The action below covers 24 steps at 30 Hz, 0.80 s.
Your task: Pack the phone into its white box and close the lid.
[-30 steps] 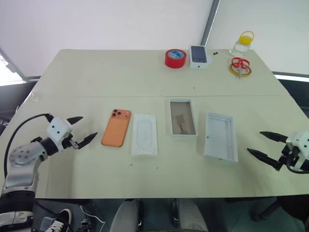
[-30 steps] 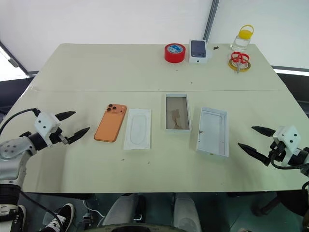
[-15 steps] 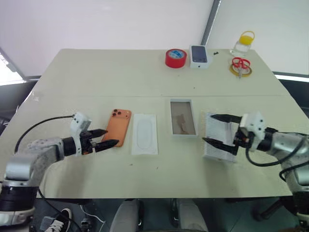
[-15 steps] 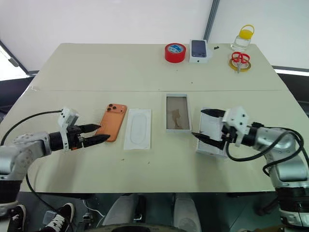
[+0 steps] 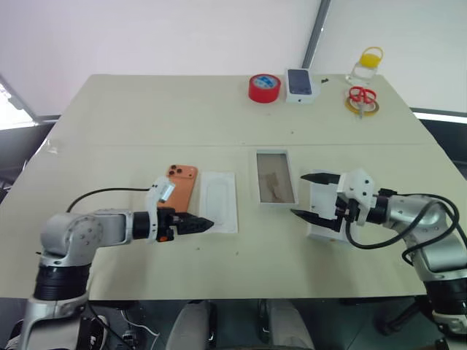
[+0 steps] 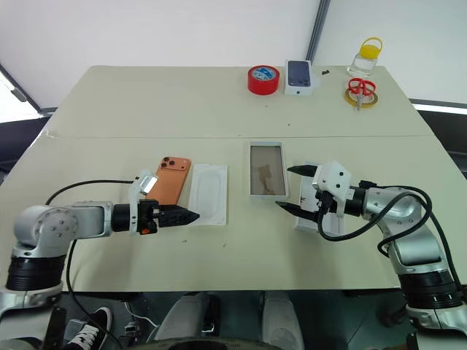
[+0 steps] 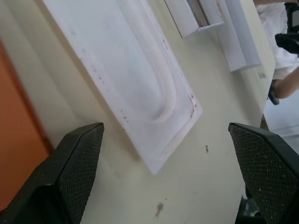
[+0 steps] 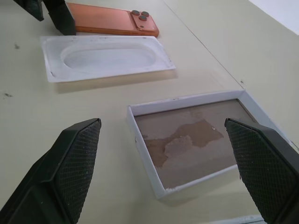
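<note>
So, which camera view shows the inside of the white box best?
The right wrist view: the white box lies close, and its tan floor with pale patches is plain. Both eye views show it whole but small, between the insert and the lid. The left wrist view catches one corner.

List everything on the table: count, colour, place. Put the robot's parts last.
phone: one, orange, back up, left of the insert
flat insert: one, white with an oval recess, between the phone and the white box
white box: one, white walls, tan floor, empty, middle of the table
lid: one, all white, open side up, right of the white box, partly behind the right tool
tape roll: one, red, far edge
boxed phone: one, dark screen with white rim, right of the tape roll
scissors: one, red handles, lying on a yellow ring, far right
jar: one, clear with yellow lid, behind the scissors
table: one, cream
left tool: open, by the insert's near left corner
right tool: open, over the lid
</note>
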Tool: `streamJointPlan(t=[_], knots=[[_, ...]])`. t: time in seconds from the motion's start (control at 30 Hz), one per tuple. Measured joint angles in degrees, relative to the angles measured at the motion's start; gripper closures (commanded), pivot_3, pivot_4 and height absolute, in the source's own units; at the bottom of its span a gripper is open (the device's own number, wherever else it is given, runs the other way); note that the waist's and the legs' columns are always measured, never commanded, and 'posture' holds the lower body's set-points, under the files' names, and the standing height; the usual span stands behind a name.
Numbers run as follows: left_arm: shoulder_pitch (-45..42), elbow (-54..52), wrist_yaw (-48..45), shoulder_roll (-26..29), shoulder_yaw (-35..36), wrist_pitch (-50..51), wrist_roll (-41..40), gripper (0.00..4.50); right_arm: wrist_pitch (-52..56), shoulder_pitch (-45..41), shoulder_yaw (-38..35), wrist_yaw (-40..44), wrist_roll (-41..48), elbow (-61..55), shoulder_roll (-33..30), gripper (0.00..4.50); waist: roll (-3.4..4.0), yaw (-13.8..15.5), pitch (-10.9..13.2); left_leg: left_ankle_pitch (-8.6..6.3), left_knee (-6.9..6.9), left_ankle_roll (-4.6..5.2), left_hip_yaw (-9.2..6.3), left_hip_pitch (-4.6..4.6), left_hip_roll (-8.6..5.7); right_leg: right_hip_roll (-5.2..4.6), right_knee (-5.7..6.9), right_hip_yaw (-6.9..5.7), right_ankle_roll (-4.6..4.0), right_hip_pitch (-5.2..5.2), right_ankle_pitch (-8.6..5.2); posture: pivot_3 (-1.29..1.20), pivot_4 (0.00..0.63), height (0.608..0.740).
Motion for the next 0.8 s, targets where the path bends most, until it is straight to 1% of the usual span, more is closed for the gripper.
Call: streamJointPlan(t=[0.17, 0.23, 0.3, 0.33, 0.37, 0.4, 0.47, 0.5, 0.53, 0.7, 0.8], knots=[[-1.56, 3.14, 2.56, -4.31, 1.88, 1.02, -0.05, 0.00, -0.44, 0.50, -0.14, -0.82, -0.21, -0.13, 0.01, 0.07, 0.00, 0.11, -0.01, 0.01, 0.00, -0.02, -0.01, 0.21, -0.02, -0.01, -0.01, 0.00, -0.01, 0.23, -0.01, 0.00, 0.150, 0.740], [-1.86, 3.10, 2.99, -4.23, 1.84, 1.77, -0.01, 0.52, -0.49, 0.52, -0.23, -1.26, -0.22, -0.16, 0.01, 0.00, 0.00, 0.06, -0.02, 0.01, -0.01, -0.02, -0.01, 0.24, -0.02, -0.01, -0.01, 0.01, -0.01, 0.24, -0.02, 0.00, 0.150, 0.740], [-1.65, 3.14, 3.36, -3.99, 1.71, 2.03, 0.33, 1.30, -0.50, 0.56, -0.34, -1.50, -0.24, -0.16, 0.01, 0.00, 0.00, -0.03, -0.02, 0.01, -0.02, -0.02, 0.00, 0.24, -0.01, -0.01, -0.01, 0.01, -0.01, 0.23, -0.02, 0.00, 0.150, 0.740], [-1.35, 3.20, 3.50, -3.79, 1.60, 2.33, 0.44, 1.89, -0.51, 0.57, -0.35, -1.64, -0.25, -0.16, 0.01, 0.00, 0.00, -0.04, -0.01, 0.01, -0.04, -0.02, 0.01, 0.24, -0.01, -0.01, -0.01, 0.01, -0.01, 0.22, -0.02, 0.00, 0.150, 0.740], [-1.18, 3.43, 3.63, -3.75, 1.55, 2.54, 0.56, 2.30, -0.51, 0.63, -0.36, -1.78, -0.25, -0.16, 0.00, 0.00, 0.00, -0.05, -0.01, 0.01, -0.05, -0.02, 0.01, 0.24, -0.01, -0.01, -0.02, 0.01, -0.01, 0.21, -0.02, 0.00, 0.150, 0.740], [-1.06, 3.68, 3.89, -3.85, 1.55, 2.62, 0.65, 2.87, -0.52, 0.67, -0.36, -1.86, -0.26, -0.16, 0.01, 0.00, 0.00, -0.04, -0.01, 0.01, -0.05, -0.02, 0.01, 0.23, -0.01, -0.01, -0.02, 0.01, -0.01, 0.21, -0.02, 0.00, 0.150, 0.740], [-0.74, 4.41, 4.76, -4.56, 1.78, 2.99, 0.83, 3.80, -0.55, 0.69, -0.36, -2.00, -0.27, -0.16, 0.01, 0.00, 0.00, -0.03, -0.01, 0.01, -0.05, -0.02, 0.01, 0.23, -0.01, -0.01, -0.03, 0.02, -0.01, 0.21, -0.02, 0.00, 0.150, 0.740], [-0.77, 4.57, 5.10, -4.93, 2.10, 3.25, 0.79, 4.34, -0.57, 0.71, -0.36, -2.12, -0.28, -0.16, 0.01, 0.00, -0.01, 0.02, 0.00, 0.01, -0.05, -0.02, 0.01, 0.23, -0.01, -0.02, -0.03, 0.02, -0.01, 0.21, -0.02, 0.00, 0.150, 0.740], [-1.03, 4.38, 5.15, -5.20, 2.42, 3.73, 0.28, 4.46, -0.63, 0.68, -0.35, -2.25, -0.31, -0.16, 0.01, 0.00, 0.02, 0.11, -0.03, 0.01, -0.05, -0.02, 0.00, 0.26, -0.02, -0.04, -0.03, 0.02, -0.01, 0.25, -0.02, 0.00, 0.150, 0.740], [-1.63, 5.32, 6.22, -6.38, 4.66, 5.58, -0.07, 4.46, -1.01, 0.60, -0.28, -2.55, -0.75, -0.12, 0.10, 0.00, 0.04, 0.00, -0.03, 0.01, -0.05, -0.02, 0.01, 0.35, -0.02, -0.04, -0.01, 0.01, -0.01, 0.30, -0.03, 0.00, 0.150, 0.740], [-3.09, 7.34, 7.51, -8.01, 7.22, 6.99, -0.66, 4.46, -0.85, -0.08, 0.41, -2.54, -0.79, -0.13, 0.58, 0.00, 0.04, 0.02, -0.03, 0.01, -0.05, -0.02, 0.01, 0.35, -0.02, -0.03, -0.01, 0.01, -0.01, 0.30, -0.02, 0.00, 0.150, 0.740]])
